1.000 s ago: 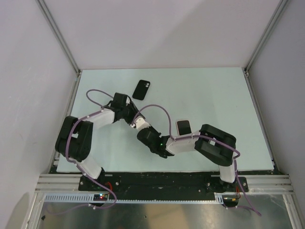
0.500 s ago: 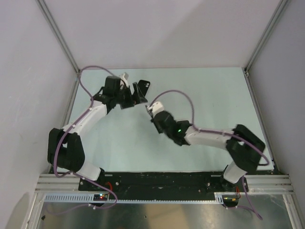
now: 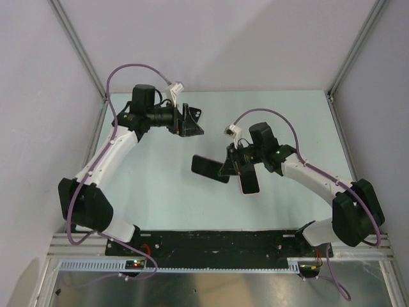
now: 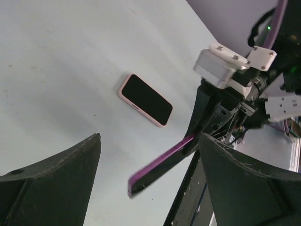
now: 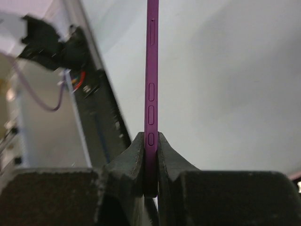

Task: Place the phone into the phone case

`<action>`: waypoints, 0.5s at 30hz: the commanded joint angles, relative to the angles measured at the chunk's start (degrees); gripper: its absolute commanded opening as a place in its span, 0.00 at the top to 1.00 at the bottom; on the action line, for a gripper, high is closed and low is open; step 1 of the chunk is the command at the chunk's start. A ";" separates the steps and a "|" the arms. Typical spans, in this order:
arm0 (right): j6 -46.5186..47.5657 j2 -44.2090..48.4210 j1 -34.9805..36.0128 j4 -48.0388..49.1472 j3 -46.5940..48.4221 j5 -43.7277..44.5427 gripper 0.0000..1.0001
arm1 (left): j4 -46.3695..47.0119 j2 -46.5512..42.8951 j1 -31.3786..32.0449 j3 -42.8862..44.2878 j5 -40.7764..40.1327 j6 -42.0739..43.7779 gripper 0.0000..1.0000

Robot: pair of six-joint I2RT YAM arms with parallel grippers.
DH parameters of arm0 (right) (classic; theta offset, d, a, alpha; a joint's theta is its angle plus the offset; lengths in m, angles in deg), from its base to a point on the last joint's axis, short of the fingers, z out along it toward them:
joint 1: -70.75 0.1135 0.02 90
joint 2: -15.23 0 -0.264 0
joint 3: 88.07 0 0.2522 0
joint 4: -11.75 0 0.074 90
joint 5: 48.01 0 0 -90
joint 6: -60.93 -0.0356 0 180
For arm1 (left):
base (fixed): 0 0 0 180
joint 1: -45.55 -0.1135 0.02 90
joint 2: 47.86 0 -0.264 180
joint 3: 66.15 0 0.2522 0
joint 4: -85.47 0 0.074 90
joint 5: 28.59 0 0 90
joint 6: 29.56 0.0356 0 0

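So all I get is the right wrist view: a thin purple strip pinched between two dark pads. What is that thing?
Observer: From above it is a phone; the right gripper holds one end, and its broad dark face points up.
Operator: Is anything lying nearby?
Observer: Yes, a pink-rimmed dark slab lies flat on the table, apart from the phone.
Operator: And the other arm?
Observer: The left gripper hangs open near the middle, holding nothing.

Table [image 3: 294, 115]: pale, matte, flat top, enclosed by light panels [image 3: 211, 45] on three sides. Lying on it: one pink-rimmed rectangle [image 4: 145, 100], phone-sized, flat, dark face up, right of centre.
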 commanded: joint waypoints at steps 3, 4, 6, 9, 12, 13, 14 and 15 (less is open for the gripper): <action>5.77 -0.13 1.37 -5.03 3.25 -19.05 1.00 | -9.78 -3.74 4.22 -0.75 5.01 12.20 0.13; 6.45 -0.37 1.53 -5.85 3.67 -19.47 1.00 | -10.19 -4.31 4.78 -1.88 5.68 13.10 0.14; 7.97 -0.77 2.14 -7.91 4.79 -19.68 1.00 | -10.53 -5.28 6.48 -4.27 7.02 14.36 0.17; 10.42 -1.67 2.98 -10.09 6.45 -19.84 1.00 | -10.76 -5.67 10.11 -6.30 7.64 14.77 0.20; 11.64 -3.25 3.03 -10.88 7.97 -20.26 1.00 | -11.03 -5.86 11.90 -8.22 8.11 14.37 0.26; 12.55 -3.82 3.02 -11.63 8.66 -20.60 1.00 | -11.12 -6.25 12.27 -9.09 8.15 14.23 0.28; 13.27 -4.46 2.93 -12.57 9.32 -20.86 1.00 | -11.16 -6.61 12.63 -9.74 8.22 14.24 0.30; 14.24 -5.13 2.89 -13.35 10.04 -21.17 1.00 | -11.23 -7.15 12.86 -10.60 8.16 14.16 0.32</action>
